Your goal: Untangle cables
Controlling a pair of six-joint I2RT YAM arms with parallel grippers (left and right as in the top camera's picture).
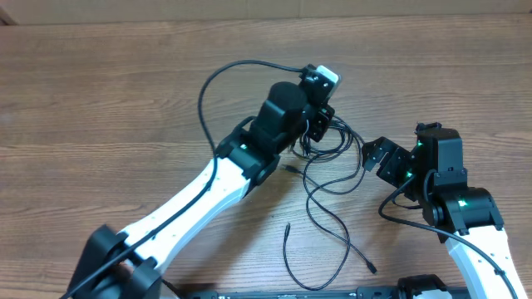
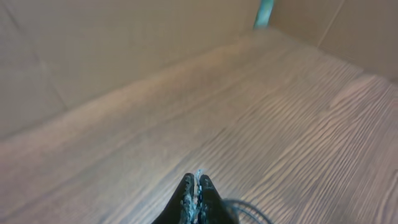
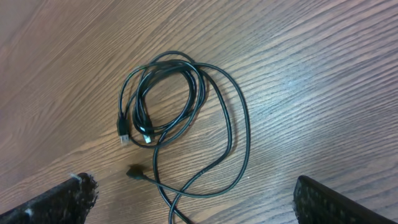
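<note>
My left gripper has its jaws pressed tight together, tips clear of the wooden table. Thin black strands curl just beside them, and I cannot tell whether one is pinched. My right gripper stands with its jaws wide apart, holding nothing, above the cables. They lie on the table as a loose coil of black cords between my two arms. A silvery plug rests at the coil's left side and a dark plug just below it. From overhead, loose ends trail away from the coil toward my base
</note>
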